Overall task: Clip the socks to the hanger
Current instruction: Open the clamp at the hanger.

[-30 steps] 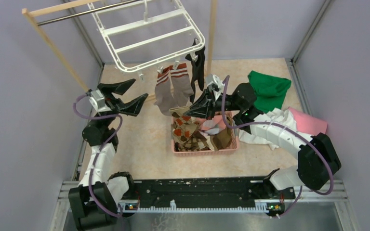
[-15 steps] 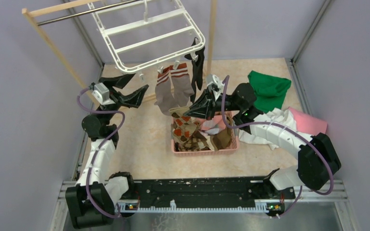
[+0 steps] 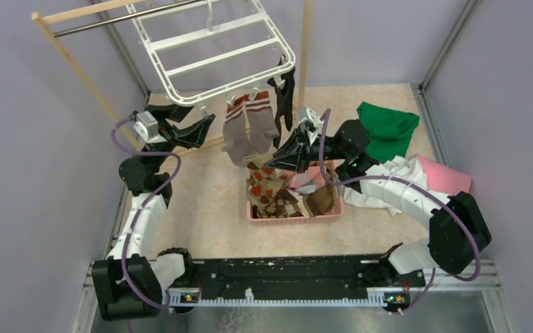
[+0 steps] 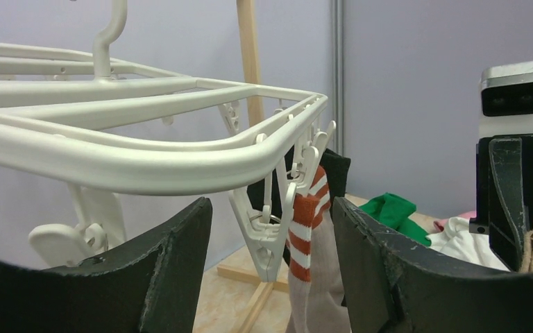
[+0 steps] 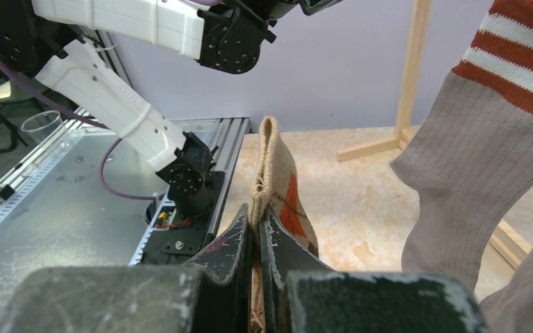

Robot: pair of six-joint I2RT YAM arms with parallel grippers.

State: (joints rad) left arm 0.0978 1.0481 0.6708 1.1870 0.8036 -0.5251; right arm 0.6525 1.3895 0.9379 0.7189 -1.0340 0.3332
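The white hanger [image 3: 212, 52] hangs at the top. Two grey-brown socks with striped cuffs [image 3: 248, 132] and a black sock [image 3: 286, 94] are clipped to its near edge. My left gripper [image 3: 205, 123] is open and empty just below the hanger's near-left corner; in the left wrist view a free white clip [image 4: 269, 232] hangs between my fingers [image 4: 166, 270], with a striped sock [image 4: 312, 257] right of it. My right gripper [image 3: 269, 161] is shut on a brown argyle sock [image 5: 277, 187], held up by its cuff above the pink basket [image 3: 291, 216].
The basket holds more socks, argyle [image 3: 267, 191] and brown [image 3: 321, 198]. Green [image 3: 387, 128], white [image 3: 388, 182] and pink [image 3: 444, 173] cloths lie at the right. A wooden rack [image 3: 76, 66] with a metal bar carries the hanger; its post [image 3: 306, 45] stands behind.
My left gripper has moved toward the back, toward the hanger's near-left corner and its free clip. The right gripper and its argyle sock have stayed put.
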